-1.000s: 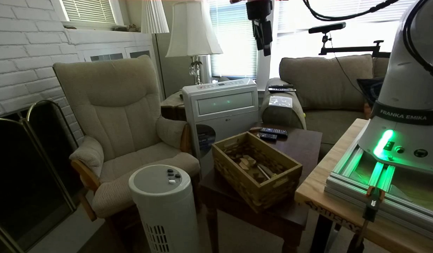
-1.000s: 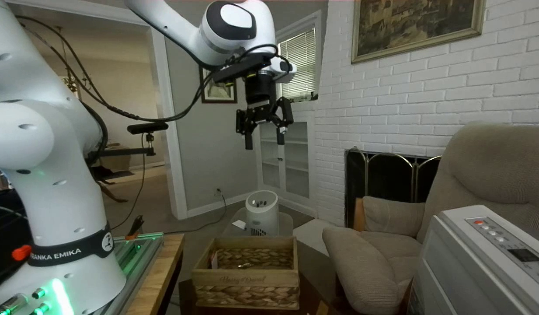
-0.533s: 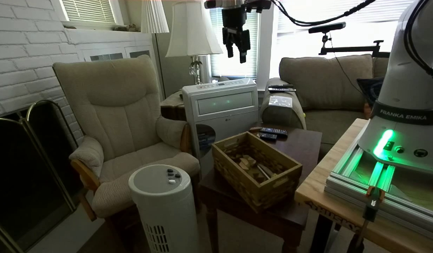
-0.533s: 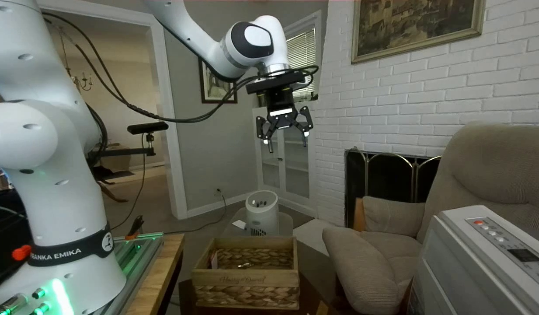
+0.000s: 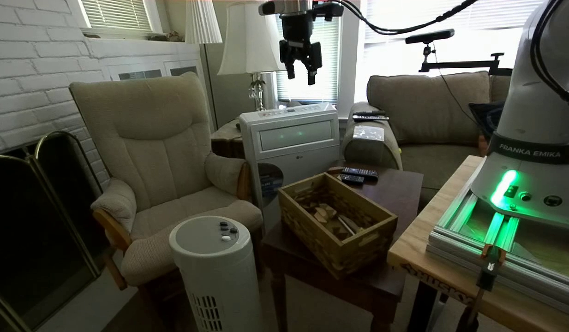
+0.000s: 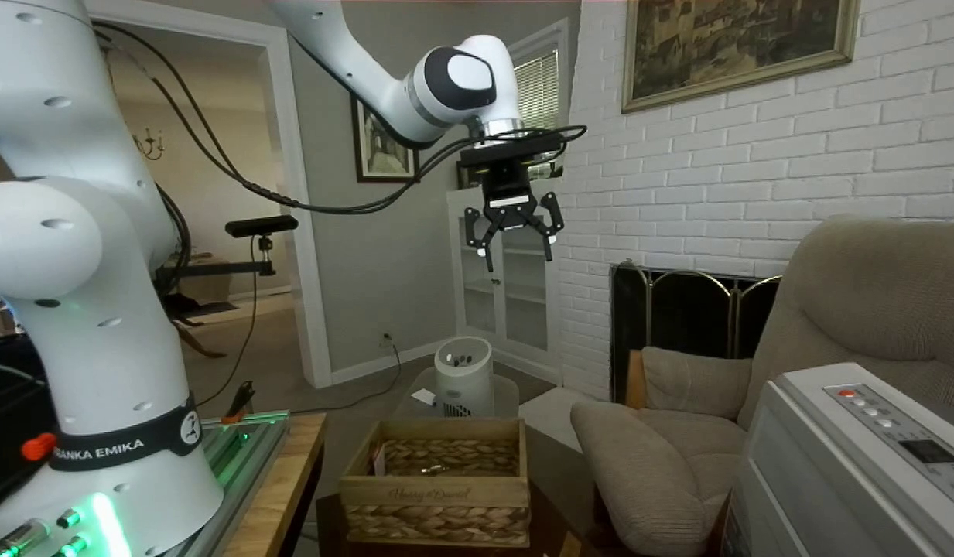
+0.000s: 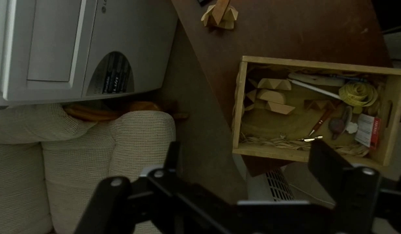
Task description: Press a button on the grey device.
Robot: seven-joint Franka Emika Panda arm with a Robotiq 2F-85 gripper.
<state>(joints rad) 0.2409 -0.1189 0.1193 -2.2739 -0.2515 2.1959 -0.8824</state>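
Observation:
The grey device (image 5: 219, 286) is a pale upright cylindrical tower with a slotted lower body. Its flat round top carries several small buttons (image 5: 226, 230), most dark and one white. It also stands behind the basket in an exterior view (image 6: 465, 387). In the wrist view only part of its slotted side (image 7: 260, 188) shows; its top is hidden behind my gripper. My gripper (image 5: 301, 79) points down, high above the tower and apart from everything. Its fingers are spread with nothing between them, as an exterior view (image 6: 519, 261) and the wrist view (image 7: 245, 146) show.
A wooden basket (image 5: 386, 223) of small items stands on a brown side table (image 5: 404, 184). A beige armchair (image 5: 159, 138), a boxy white LG unit (image 5: 293, 157) and a lamp (image 5: 254, 41) stand around. The robot's wooden bench (image 5: 450, 184) is near the table.
My gripper has moved leftward and slightly down in an exterior view, rightward in another, and its wrist has turned. Most of the motion came in the earlier half second. The tower has not moved.

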